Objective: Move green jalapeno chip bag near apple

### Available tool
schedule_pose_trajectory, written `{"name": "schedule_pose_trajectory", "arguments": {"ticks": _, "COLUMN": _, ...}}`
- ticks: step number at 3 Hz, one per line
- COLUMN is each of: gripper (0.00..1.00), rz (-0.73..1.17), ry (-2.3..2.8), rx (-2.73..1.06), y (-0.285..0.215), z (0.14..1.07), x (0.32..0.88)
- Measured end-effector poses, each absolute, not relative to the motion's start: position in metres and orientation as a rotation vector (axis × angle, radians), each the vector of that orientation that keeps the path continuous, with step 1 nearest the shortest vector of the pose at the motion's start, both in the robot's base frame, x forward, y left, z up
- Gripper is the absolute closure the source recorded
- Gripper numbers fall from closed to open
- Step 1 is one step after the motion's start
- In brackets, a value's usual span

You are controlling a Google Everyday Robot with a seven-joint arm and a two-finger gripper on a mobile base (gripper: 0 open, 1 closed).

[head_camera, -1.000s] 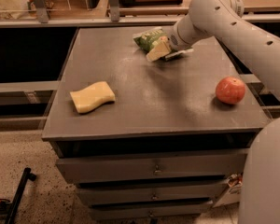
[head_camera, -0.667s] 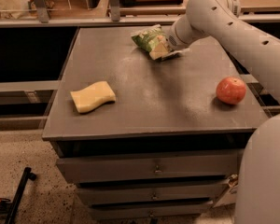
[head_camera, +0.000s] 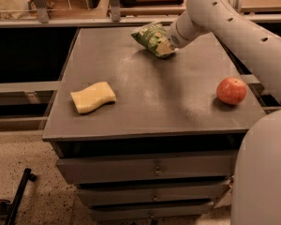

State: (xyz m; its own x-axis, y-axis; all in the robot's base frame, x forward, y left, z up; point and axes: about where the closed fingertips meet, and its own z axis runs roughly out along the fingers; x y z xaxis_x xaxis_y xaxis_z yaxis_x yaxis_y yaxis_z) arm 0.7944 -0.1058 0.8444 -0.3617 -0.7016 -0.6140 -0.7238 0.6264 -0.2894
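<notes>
- green jalapeno chip bag (head_camera: 151, 35) is up by the far edge of the table (head_camera: 150, 116), a little right of the middle of that edge, tilted, with its left end cocked upward.
- And there's the gripper (head_camera: 167, 45), right at the bag's right end, pinched narrow onto it; a pale fingertip shows against the green wrapper.
- The white arm (head_camera: 234, 27) reaches in from the right side, over the far right corner, sloping down to the bag.
- A dark shadow lies on the tabletop just under the bag; whether the bag's lower edge touches the surface, I can't tell.
- Over to the apple (head_camera: 231, 90): red-orange, sitting by the right edge, closer to the front right corner than the far one.
- Bag and apple are well apart, with bare grey tabletop between them.
- The yellow wavy sponge (head_camera: 92, 97) lies flat near the left edge, toward the front left corner, far from both.
- Below the front edge, stacked drawers (head_camera: 154, 170); the robot's pale body (head_camera: 264, 172) fills the lower right.
</notes>
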Motion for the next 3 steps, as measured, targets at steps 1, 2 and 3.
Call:
{"name": "schedule_pose_trajectory", "arguments": {"ticks": 1, "gripper": 1.0, "rz": 0.015, "ry": 2.092, "rx": -1.194, "y": -0.122, "z": 0.856, "x": 0.797}}
{"name": "schedule_pose_trajectory", "arguments": {"ticks": 2, "gripper": 1.0, "rz": -0.034, "ry": 2.078, "rx": -1.267, "y": -0.145, "z": 0.877, "x": 0.795}}
{"name": "schedule_pose_trajectory", "arguments": {"ticks": 3, "gripper": 1.0, "rz": -0.088, "ry": 2.059, "rx": -1.306, "y": -0.168, "z": 0.904, "x": 0.785}}
